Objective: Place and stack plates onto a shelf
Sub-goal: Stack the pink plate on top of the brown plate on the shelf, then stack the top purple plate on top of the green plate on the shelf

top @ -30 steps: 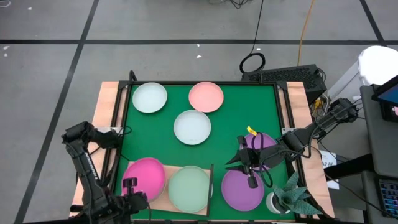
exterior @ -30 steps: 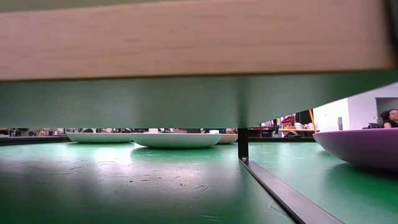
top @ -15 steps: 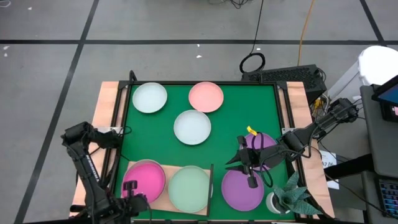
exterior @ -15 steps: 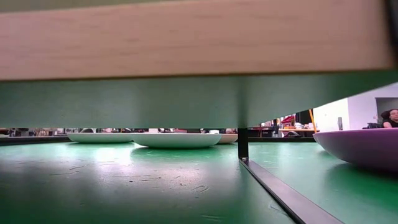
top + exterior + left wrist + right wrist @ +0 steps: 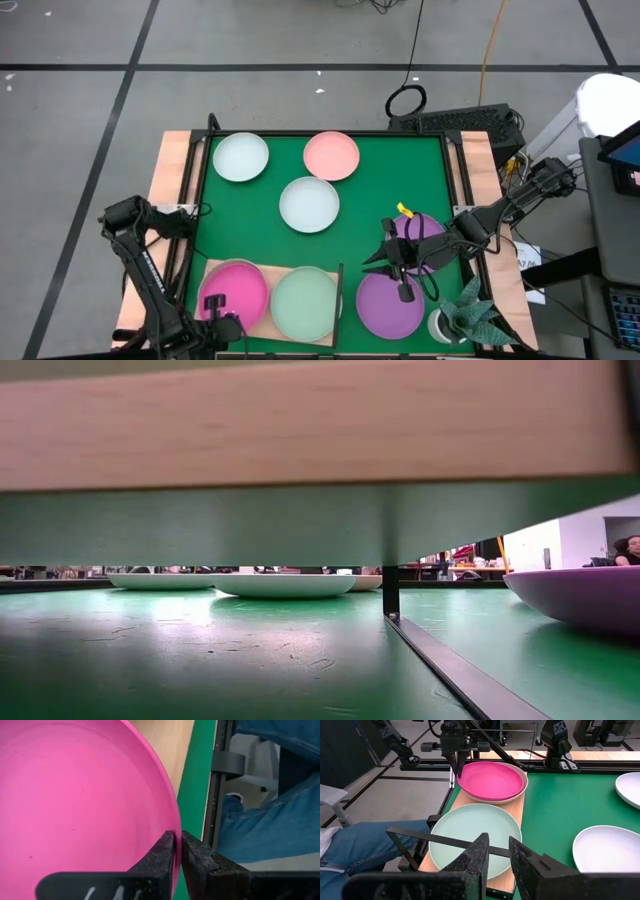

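- Eight plates in view, clock read from overhead, 12 at the far edge.
- My left gripper (image 5: 176, 842) is at the shelf's (image 5: 516, 815) 9 o'clock end, on the 6 o'clock rim of the magenta plate (image 5: 233, 290).
- I can't tell whether it is clamping that rim or has let go.
- The magenta plate lies in a beige plate (image 5: 522, 790) on the shelf. Only the beige rim shows.
- The pale green plate (image 5: 304, 304) is flat on the shelf, touching the magenta one on its 3 o'clock side.
- The shelf is at about 7 o'clock on the green mat (image 5: 400, 170), with its dark upright edge piece (image 5: 340, 290) at its 3 o'clock end.
- My right gripper (image 5: 497, 845) is at about 4 o'clock on the mat, facing the shelf, jaws slightly parted with nothing between them.
- One purple plate (image 5: 390, 308) is at 5 o'clock, just past the edge piece. The second purple plate (image 5: 425, 228) is partly under my right arm.
- The mint plate (image 5: 241, 157) is at 11 o'clock, the salmon plate (image 5: 331, 155) at 12 and the white plate (image 5: 309, 204) at centre, all on the mat.
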